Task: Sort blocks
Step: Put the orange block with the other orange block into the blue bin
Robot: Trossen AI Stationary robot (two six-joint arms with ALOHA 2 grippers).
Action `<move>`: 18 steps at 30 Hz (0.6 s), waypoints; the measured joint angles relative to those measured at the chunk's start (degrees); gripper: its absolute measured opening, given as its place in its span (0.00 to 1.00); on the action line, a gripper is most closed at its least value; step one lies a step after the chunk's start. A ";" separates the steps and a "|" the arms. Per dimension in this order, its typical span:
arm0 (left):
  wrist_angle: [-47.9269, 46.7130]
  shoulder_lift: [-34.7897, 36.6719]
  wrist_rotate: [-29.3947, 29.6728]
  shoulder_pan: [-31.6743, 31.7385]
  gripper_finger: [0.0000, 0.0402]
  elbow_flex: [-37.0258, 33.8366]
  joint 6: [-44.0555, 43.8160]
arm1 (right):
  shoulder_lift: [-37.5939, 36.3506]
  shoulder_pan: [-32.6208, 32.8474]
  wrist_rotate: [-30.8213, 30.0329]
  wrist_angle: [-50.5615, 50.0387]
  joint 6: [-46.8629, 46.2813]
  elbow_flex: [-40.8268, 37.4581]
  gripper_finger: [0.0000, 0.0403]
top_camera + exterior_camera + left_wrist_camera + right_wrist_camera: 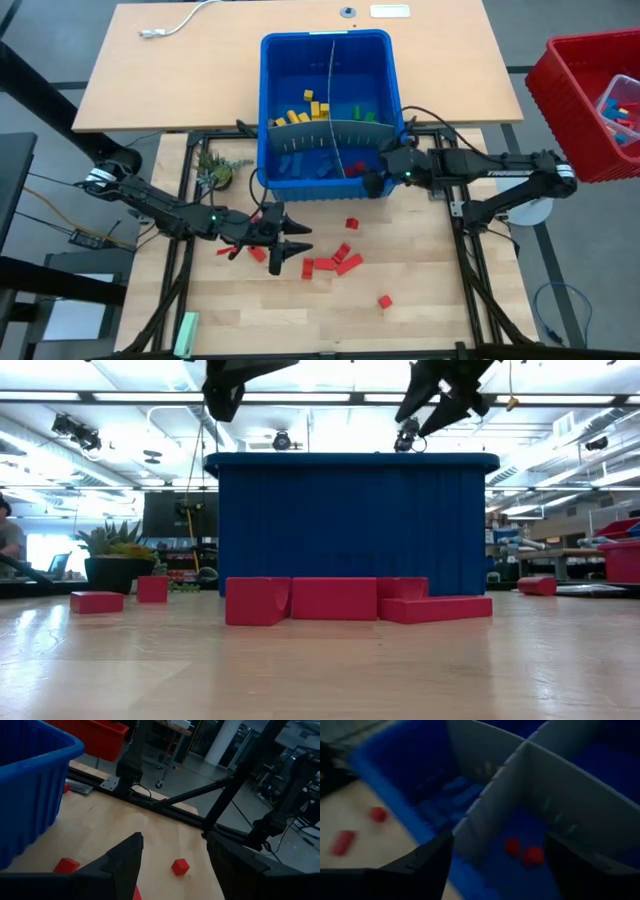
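Right gripper [372,180] is hanging over the bin's [272,60] near edge, above the red corner compartment, fingers spread wide with nothing between them. In its wrist view you can see two red blocks [522,851] lying on the bin floor right below it, next to the grey divider [535,780].

Left gripper [293,244] is out over the table [420,300] in front of the bin, released too, fingers apart and empty. It hovers high above the loose red blocks [335,258], which are scattered on the wood just in front of the bin. One red block [385,301] lies off on its own, further from the bin than the rest.

Inside the bin: yellow blocks [300,112] in the far-left compartment, green ones [362,113] in the far-right, blue ones [300,163] near-left, reds near-right.

From the low view, a row of reds [330,600] lies in front of the bin wall, touching each other, with a couple more off to the side.

Small plant [215,172] just beside the bin's near-left corner. Red crate [575,90] well off to the right of the bin.
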State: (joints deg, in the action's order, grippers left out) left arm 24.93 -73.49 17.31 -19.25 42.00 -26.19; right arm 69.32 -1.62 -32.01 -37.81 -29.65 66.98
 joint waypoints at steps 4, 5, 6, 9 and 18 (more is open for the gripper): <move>-0.02 0.00 -0.25 0.00 0.58 0.00 -0.18 | -2.48 4.87 5.92 0.16 -1.87 0.00 0.76; -0.08 0.00 -0.25 0.00 0.58 0.00 -0.15 | -2.65 6.48 7.81 0.12 -2.29 0.00 0.77; -0.33 0.00 -0.27 0.00 0.58 0.00 0.18 | -2.69 8.13 9.82 0.12 -2.67 0.00 0.77; -0.90 0.00 -0.29 0.00 0.58 0.00 0.47 | -2.32 13.73 14.63 0.12 -2.90 0.00 0.76; -1.19 0.00 -0.40 0.00 0.58 0.00 0.47 | 5.45 32.70 16.20 0.01 -2.79 0.00 0.71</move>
State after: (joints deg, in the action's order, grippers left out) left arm 23.74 -73.49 16.91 -19.25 42.00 -25.71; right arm 74.77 31.08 -15.81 -37.80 -32.43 66.98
